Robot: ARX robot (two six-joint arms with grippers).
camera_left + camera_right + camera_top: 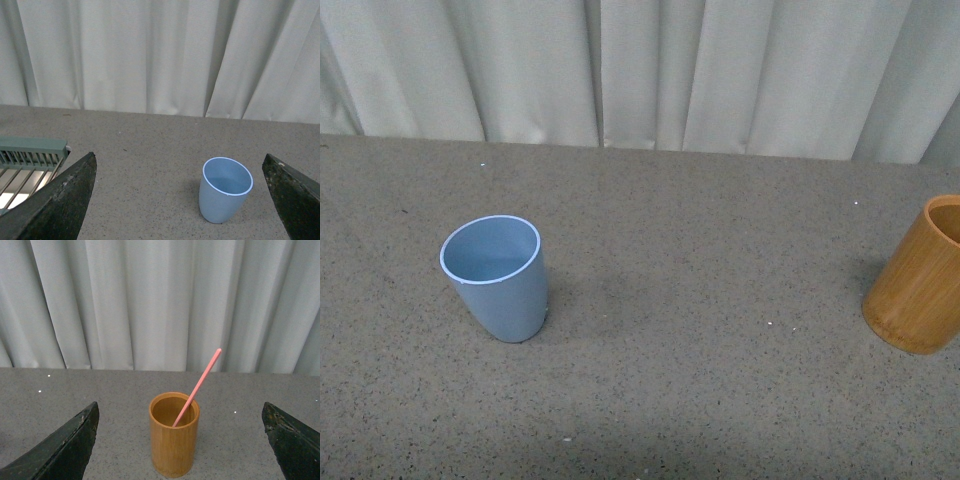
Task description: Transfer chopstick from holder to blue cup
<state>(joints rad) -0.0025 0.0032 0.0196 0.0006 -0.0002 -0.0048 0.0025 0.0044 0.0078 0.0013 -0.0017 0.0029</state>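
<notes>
The light blue cup stands empty on the speckled table, left of centre; it also shows in the left wrist view, ahead of my open left gripper and apart from it. The orange-brown holder stands at the table's right edge, cut off by the frame. In the right wrist view the holder stands upright with one salmon-pink chopstick leaning out of it. My right gripper is open, its jaws wide, short of the holder and above it, not touching. Neither gripper shows in the front view.
A pale pleated curtain hangs behind the table's far edge. A grey-green slatted rack lies on the table beside the left gripper, away from the blue cup.
</notes>
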